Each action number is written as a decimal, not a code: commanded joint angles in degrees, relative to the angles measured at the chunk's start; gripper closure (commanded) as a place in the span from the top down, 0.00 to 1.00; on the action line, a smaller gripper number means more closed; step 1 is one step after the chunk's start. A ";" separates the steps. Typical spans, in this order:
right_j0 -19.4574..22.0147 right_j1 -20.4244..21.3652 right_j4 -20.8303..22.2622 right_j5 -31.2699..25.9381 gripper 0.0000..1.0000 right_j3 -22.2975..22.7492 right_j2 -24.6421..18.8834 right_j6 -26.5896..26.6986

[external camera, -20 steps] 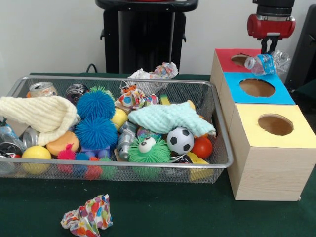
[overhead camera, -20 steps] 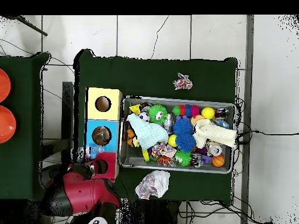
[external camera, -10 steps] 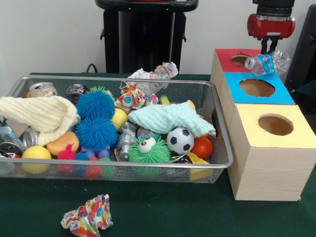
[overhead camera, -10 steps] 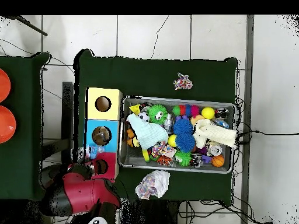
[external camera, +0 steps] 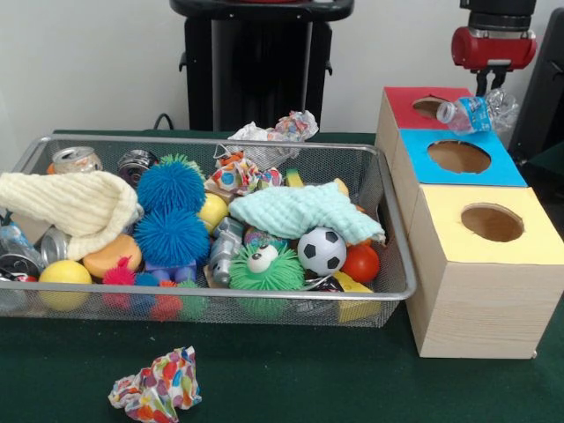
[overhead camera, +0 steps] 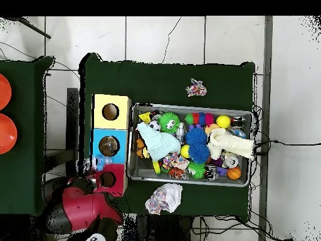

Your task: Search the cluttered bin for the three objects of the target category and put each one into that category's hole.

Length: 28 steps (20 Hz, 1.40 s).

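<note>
End effector (external camera: 487, 85) sits at the upper right of the front view, mostly cut off by the top edge; whether its tips are spread or pressed together cannot be told. Compared with a second ago it is slightly further right. Just below it, a crushed plastic bottle (external camera: 476, 112) lies across the seam between the red box (external camera: 405, 106) and the blue box (external camera: 502, 172), beside the red hole. At centre, the wire bin (external camera: 388, 220) holds balls, cans, cloths and fuzzy toys. A yellow box (external camera: 538, 238) stands nearest on the bench (external camera: 291, 379).
</note>
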<state>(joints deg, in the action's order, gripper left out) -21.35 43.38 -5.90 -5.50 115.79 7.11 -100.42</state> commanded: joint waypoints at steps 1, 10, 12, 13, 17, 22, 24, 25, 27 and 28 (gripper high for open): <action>-1.72 -2.70 -0.91 -6.29 0.00 -6.91 -0.20 -7.87; -1.53 -1.42 -0.76 -6.10 0.00 -5.12 -0.29 -8.13; -1.07 -0.96 -0.68 -6.27 0.00 -4.88 -0.70 -7.93; -0.69 -0.70 -0.56 -6.17 0.00 -4.67 -1.10 -7.75; 0.81 0.09 -0.02 -5.80 0.00 -3.84 -2.43 -7.02; 1.79 1.24 0.14 -5.79 0.00 -2.93 -3.31 -6.89; 2.94 2.59 -0.07 -6.66 0.00 -2.29 -4.32 -6.73; 3.61 3.40 -0.09 -7.30 0.00 -1.89 -4.95 -6.47; 5.14 5.40 0.08 -8.06 0.00 -0.54 -6.12 -5.98; 5.93 6.02 0.09 -8.43 0.00 -0.14 -6.77 -5.75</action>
<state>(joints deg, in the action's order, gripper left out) -19.17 46.14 -5.89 -5.97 114.68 5.57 -100.42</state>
